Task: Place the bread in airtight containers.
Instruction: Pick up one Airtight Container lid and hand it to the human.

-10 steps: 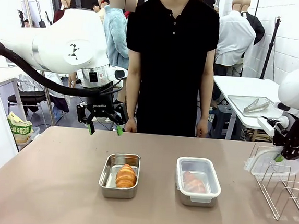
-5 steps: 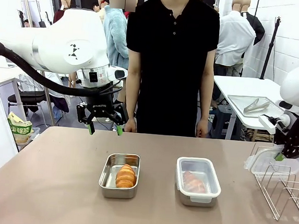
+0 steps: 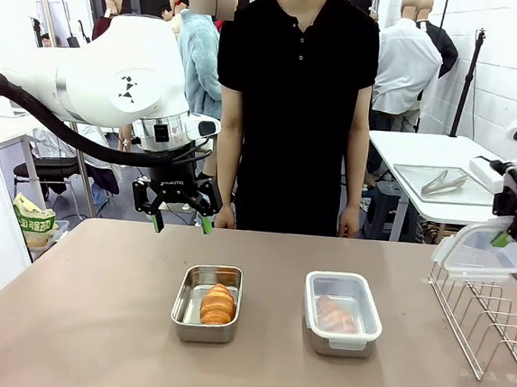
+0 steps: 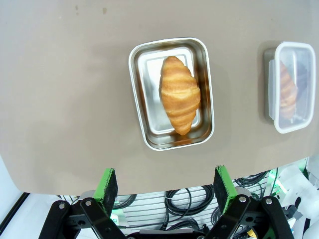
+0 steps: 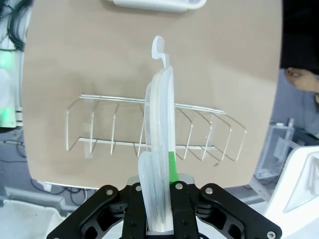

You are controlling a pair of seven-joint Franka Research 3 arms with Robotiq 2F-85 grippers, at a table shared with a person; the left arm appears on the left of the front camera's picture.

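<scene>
Brown matte table [image 3: 93,324], smooth and bare across its near half. At its centre, an open tin [image 3: 206,303] with a roll [image 3: 218,304] lying lengthwise inside; seen from the left wrist, the roll sits toward one long wall of the tin. Just beside it, apart, a second tin [image 3: 342,314] is closed by a clear lid [image 3: 344,301], a second roll [image 3: 336,315] seen dimly through the plastic.

Left gripper [image 3: 182,223] is held above the table's far edge, behind the open tin, jaws spread wide, nothing between the green pads [image 4: 106,182].

Right gripper [image 3: 505,239] is raised at the right edge, above the wire rack [image 3: 488,318], jaws clamped on a spare lid [image 3: 476,252] by its rim. In the right wrist view the lid [image 5: 158,149] is seen edge-on, rising from between the fingers, the rack [image 5: 149,129] below it on the table.

A person in a black shirt [image 3: 294,97] stands at the far side, arms down, hands [image 3: 348,224] at table-edge height. Behind, right: a white side table [image 3: 416,153] carrying a steel tray [image 3: 436,182] with tongs [image 3: 442,182]. White wall at right; a cluttered work area at left
</scene>
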